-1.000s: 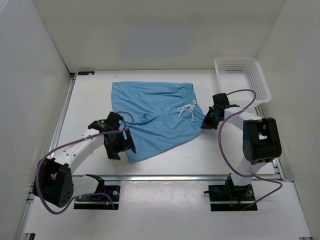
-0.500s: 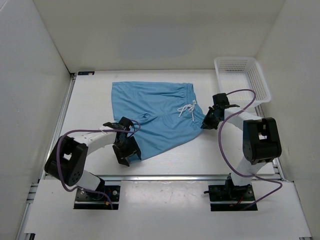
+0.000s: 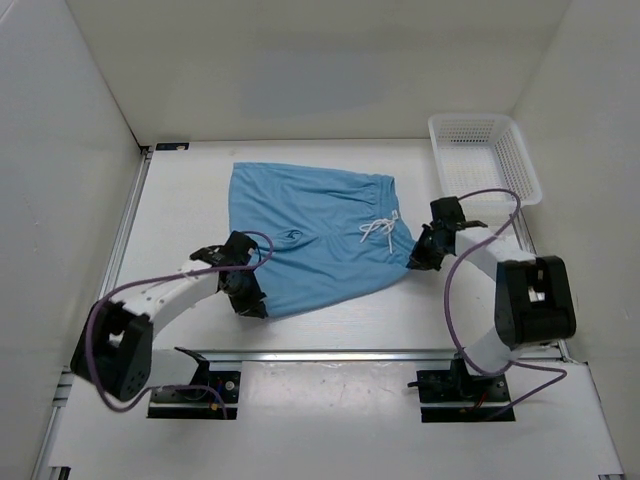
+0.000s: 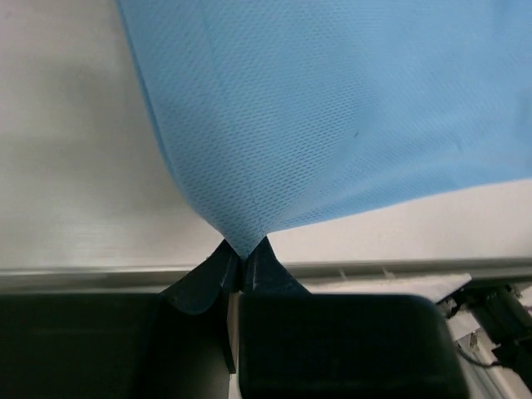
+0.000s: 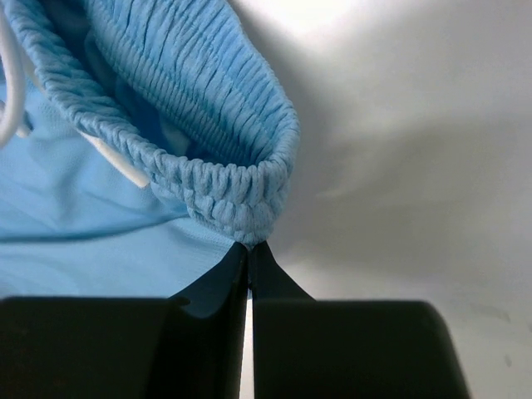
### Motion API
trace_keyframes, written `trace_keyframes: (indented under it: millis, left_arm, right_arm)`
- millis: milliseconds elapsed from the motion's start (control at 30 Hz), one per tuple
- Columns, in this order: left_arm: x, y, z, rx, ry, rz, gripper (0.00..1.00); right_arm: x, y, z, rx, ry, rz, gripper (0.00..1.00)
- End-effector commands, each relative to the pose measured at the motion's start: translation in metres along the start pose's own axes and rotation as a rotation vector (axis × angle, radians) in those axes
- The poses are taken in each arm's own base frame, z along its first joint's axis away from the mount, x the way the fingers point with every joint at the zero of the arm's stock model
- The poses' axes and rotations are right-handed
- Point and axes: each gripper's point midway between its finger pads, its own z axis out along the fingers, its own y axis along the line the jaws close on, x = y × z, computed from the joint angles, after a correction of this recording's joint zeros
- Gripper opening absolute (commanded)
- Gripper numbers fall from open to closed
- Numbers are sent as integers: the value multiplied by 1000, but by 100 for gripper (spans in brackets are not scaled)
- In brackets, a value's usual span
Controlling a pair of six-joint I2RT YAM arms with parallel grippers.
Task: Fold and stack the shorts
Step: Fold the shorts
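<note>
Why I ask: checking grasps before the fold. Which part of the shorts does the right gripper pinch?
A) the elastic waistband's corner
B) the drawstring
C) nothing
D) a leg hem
A: the right gripper is shut on the gathered waistband end of the shorts.

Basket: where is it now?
Top view: white basket in the far right corner, beyond the right end effector, right of the shorts.

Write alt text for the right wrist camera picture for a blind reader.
The right gripper, shut, pinches the corner of the gathered elastic waistband of light blue shorts. A white drawstring shows at the left, and the white table lies behind.
</note>
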Motion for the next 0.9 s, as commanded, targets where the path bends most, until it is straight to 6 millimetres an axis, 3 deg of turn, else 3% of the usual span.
trace_keyframes:
  millis: [0,233,333,367,467,500,567,600,633,667,700,733,767,800,833,867]
  left_arm:
    - [7,13,-24,6,-55,5,10]
    - [23,23,-47,40,-69,4,10]
    - [14,15,-70,41,-114,7,10]
    - [-3,2,-90,63,-191,12,10]
    - [-32,-15,-121,86,-291,2,10]
    - [-51,-30,-142,126,-357,24,10]
    - [-81,-39,-149,110,-381,6,10]
    - [-99,-51,-168,131,-433,30,10]
    - [-114,-57,-174,127,-467,30,10]
    - [-131,-63,-166,99,-459,28,10]
    - [-151,-74,-184,122,-508,39,10]
    - [-163,-79,-187,119,-516,43,10]
    - [-180,-84,-174,94,-498,44,10]
    - [-195,-85,-175,86,-507,35,10]
    - [-213,-94,-189,99,-554,49,10]
    - [-225,-100,-189,95,-570,58,10]
  right_arm:
    - [26,-17,-21,37,18,-6,0]
    - [53,-34,-53,54,0,-17,0]
    - [58,-36,-70,51,-35,-8,0]
    - [58,-37,-75,53,-48,-9,0]
    - [44,-28,-97,34,-114,-14,0]
    - [30,-18,-107,15,-159,-18,0]
    - [18,-11,-115,13,-184,-28,0]
    - [10,-8,-117,20,-200,-27,0]
    - [-1,0,-119,17,-205,-37,0]
    - [-11,5,-119,21,-223,-36,0]
    - [-18,8,-111,32,-209,-35,0]
    - [-34,19,-118,22,-243,-36,0]
    - [-43,26,-118,15,-252,-37,0]
    - [-50,30,-107,25,-238,-36,0]
    - [-66,40,-112,18,-269,-36,0]
    - [-74,45,-110,18,-270,-45,0]
